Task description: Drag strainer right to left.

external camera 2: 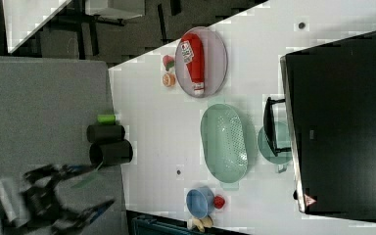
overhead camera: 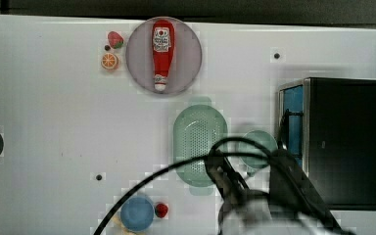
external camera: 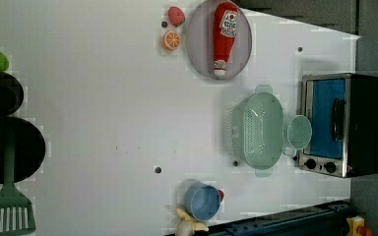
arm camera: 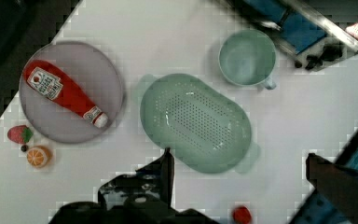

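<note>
My gripper [arm camera: 237, 170], fingers spread wide, hovers above the pale mint-green oval perforated plastic strainer [overhead camera: 199, 141], which sits untouched mid-bench [overhead camera: 54, 122] just beside the round mint-green cup [overhead camera: 258, 148], so I can hook its rim.

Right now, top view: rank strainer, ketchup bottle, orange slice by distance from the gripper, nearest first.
Measured from the gripper low in the top view:
1. Strainer: nearest, its lower rim next to the gripper.
2. Ketchup bottle: lying on the grey plate, well beyond the strainer.
3. Orange slice: farthest, off the plate toward the top view's left.
</note>
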### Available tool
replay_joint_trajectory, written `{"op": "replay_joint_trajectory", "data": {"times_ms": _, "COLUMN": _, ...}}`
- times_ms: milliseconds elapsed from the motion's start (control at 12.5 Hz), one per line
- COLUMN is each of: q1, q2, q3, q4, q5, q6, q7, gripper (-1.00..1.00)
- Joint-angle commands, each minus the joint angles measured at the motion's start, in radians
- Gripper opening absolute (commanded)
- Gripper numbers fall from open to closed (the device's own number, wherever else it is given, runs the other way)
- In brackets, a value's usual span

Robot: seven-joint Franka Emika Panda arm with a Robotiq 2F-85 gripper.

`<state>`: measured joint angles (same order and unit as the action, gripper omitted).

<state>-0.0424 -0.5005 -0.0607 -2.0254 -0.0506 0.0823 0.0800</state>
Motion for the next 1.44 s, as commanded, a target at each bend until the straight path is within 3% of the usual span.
{"op": "replay_joint_trajectory", "data": {"times_ms": 80, "q1": 0.018, "q2": 0.134, "q3": 0.031, "q4": -0.215, "q5": 0.004, "q6": 0.139, "q7": 0.035, "gripper": 1.00}}
{"op": "replay_joint_trajectory", "data": {"times_ms": 400, "q1": 0.019, "q2": 0.222, "q3": 0.034, "q4": -0.368, "q5": 0.004, "q6": 0.451, "q7": 0.209, "gripper": 1.00}}
{"op": "replay_joint_trajectory", "data": {"times_ms": 720, "q1": 0.019, "q2": 0.378, "q3": 0.046, "q4": -0.448, "q5": 0.004, "q6": 0.678, "q7": 0.464, "gripper": 1.00}}
{"op": "replay_joint_trajectory", "data": {"times_ms": 1440, "q1": 0.031, "q2": 0.766, "q3": 0.056, "q4": -0.460, "q5": 0.005, "q6": 1.049, "q7": 0.636, "gripper": 1.00}}
